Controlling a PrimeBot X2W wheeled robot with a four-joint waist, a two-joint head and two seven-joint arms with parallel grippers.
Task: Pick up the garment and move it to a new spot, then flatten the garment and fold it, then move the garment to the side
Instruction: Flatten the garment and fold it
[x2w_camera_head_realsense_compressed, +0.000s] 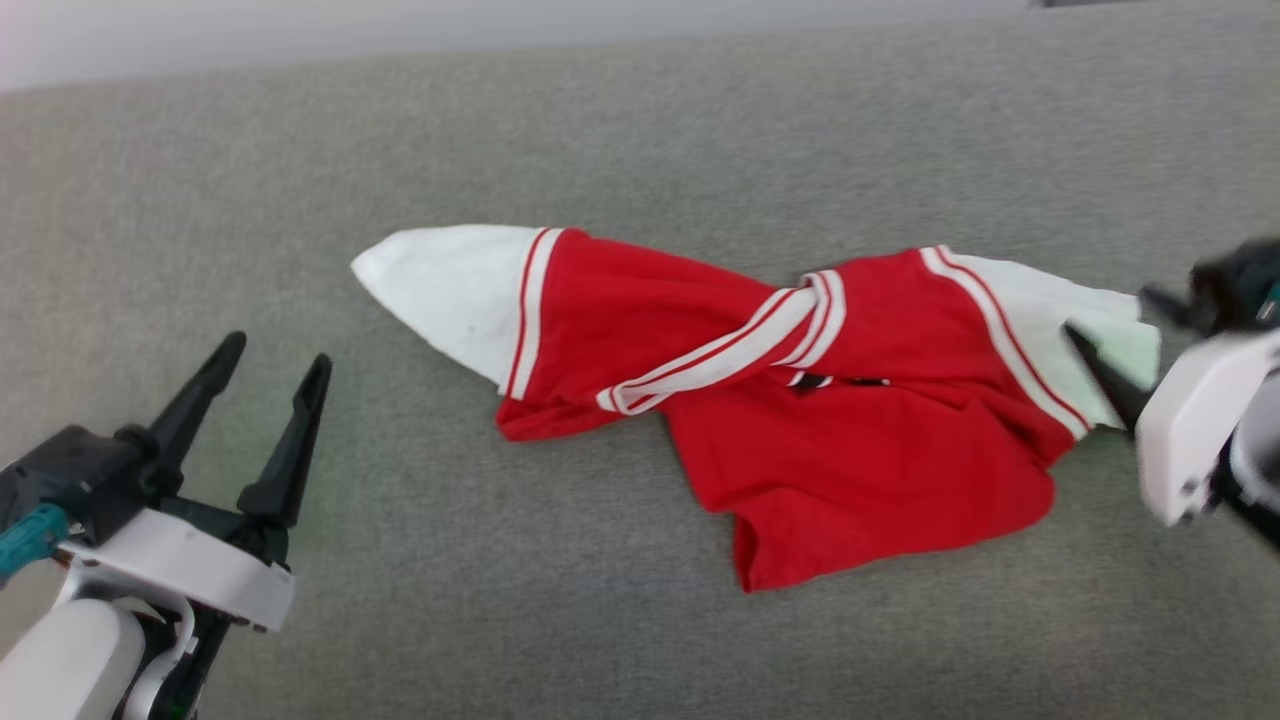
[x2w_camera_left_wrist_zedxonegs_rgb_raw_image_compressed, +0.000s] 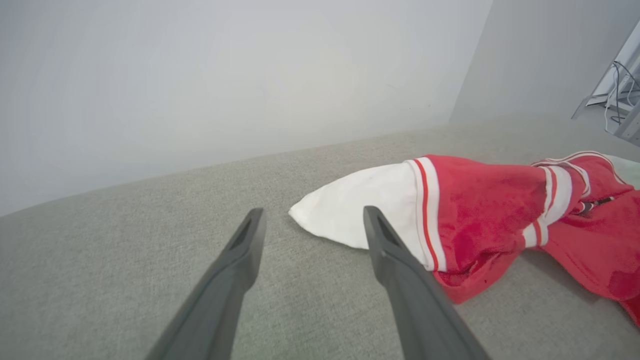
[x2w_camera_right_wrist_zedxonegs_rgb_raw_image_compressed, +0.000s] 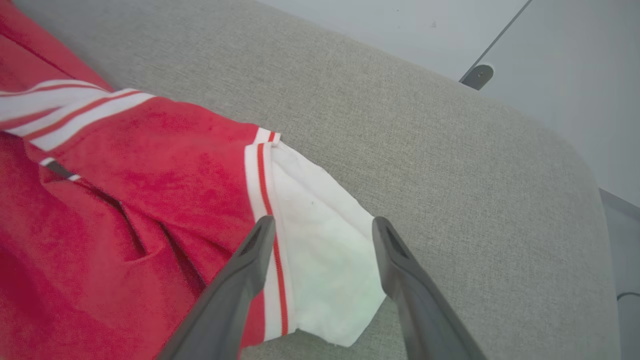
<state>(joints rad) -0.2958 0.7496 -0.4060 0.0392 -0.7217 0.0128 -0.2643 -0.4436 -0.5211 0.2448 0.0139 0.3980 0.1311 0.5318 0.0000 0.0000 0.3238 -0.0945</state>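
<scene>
Left gripper (x2w_camera_head_realsense_compressed: 278, 352) spread wide, empty, near left white sleeve (x2w_camera_head_realsense_compressed: 440, 290) of garment (x2w_camera_head_realsense_compressed: 850, 440), not touching. Right gripper (x2w_camera_head_realsense_compressed: 1108, 312) spread wide too, empty, over right white sleeve (x2w_camera_right_wrist_zedxonegs_rgb_raw_image_compressed: 325, 260), contact unclear. Garment twisted, crumpled, mid grey cushion (x2w_camera_head_realsense_compressed: 600, 150). Likely early: not flattened, folded or set aside. Right wrist view gives sleeve between fingers sharply; head view blurred there. Left wrist view adds wall (x2w_camera_left_wrist_zedxonegs_rgb_raw_image_compressed: 200, 90), cables (x2w_camera_left_wrist_zedxonegs_rgb_raw_image_compressed: 617, 95).

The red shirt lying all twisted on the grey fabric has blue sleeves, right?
Not quite. The sleeves are white, not blue; the head view shows one at each end of the shirt. The rest is right: it is red, twisted, and lying on the grey fabric.
</scene>
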